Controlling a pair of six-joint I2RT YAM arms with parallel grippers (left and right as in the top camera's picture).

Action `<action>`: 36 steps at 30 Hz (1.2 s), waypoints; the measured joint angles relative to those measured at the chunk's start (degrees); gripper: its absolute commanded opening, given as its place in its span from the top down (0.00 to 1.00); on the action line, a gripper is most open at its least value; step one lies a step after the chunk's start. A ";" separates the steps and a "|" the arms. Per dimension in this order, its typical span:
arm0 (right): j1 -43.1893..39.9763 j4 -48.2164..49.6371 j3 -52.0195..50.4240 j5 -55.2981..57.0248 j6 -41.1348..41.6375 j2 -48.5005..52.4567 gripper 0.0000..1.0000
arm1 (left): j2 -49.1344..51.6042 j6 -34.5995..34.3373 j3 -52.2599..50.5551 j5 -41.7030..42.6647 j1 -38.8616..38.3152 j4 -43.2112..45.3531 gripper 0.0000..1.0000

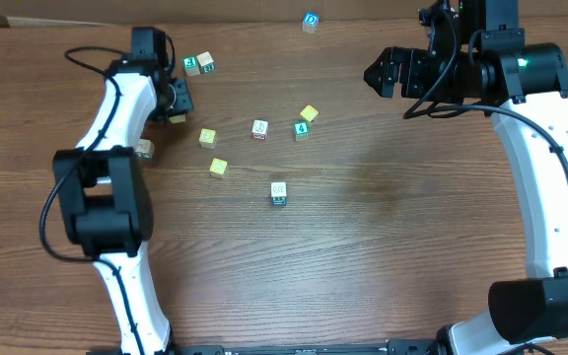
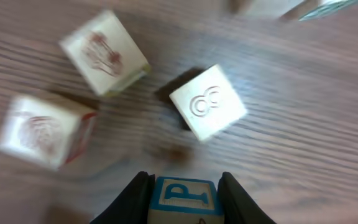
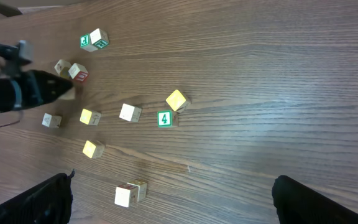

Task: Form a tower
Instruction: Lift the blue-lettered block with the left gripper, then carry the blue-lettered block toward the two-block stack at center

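Wood is what the cubes seem to be made of, so the tower (image 1: 278, 192) is judged light, stiff and hard-edged, with smooth printed faces that could slide on one another. It is found near the middle of the table (image 1: 383, 227), nearer than the scattered loose cubes. It appears as a short stack with a white top and teal showing below; how many cubes it counts cannot be told. It is likely to be toppled by any sideways nudge. Each added cube is best gripped on two opposite flat sides and set down squarely from above.

The left gripper (image 2: 184, 182), at the far left, is seen clamped on a blue P cube (image 2: 184, 199), which is held between both fingers above the wood. The right gripper (image 1: 375, 73), at the far right, is spread wide and nothing is held or touched by it.
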 measured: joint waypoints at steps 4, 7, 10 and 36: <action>0.00 0.02 0.00 -0.02 0.00 0.00 0.00 | -7.85 -0.04 0.00 0.20 0.00 -3.56 0.76; 0.02 0.02 0.00 0.00 -0.02 0.00 0.00 | -14.03 -0.35 0.00 1.57 0.00 -7.65 0.77; 0.02 0.07 0.00 0.00 0.00 0.00 0.00 | -19.02 -0.44 0.02 4.17 0.00 -11.89 0.80; 0.00 0.04 0.00 0.00 0.00 0.00 0.00 | -22.77 -6.47 0.00 9.79 -16.46 -28.79 0.85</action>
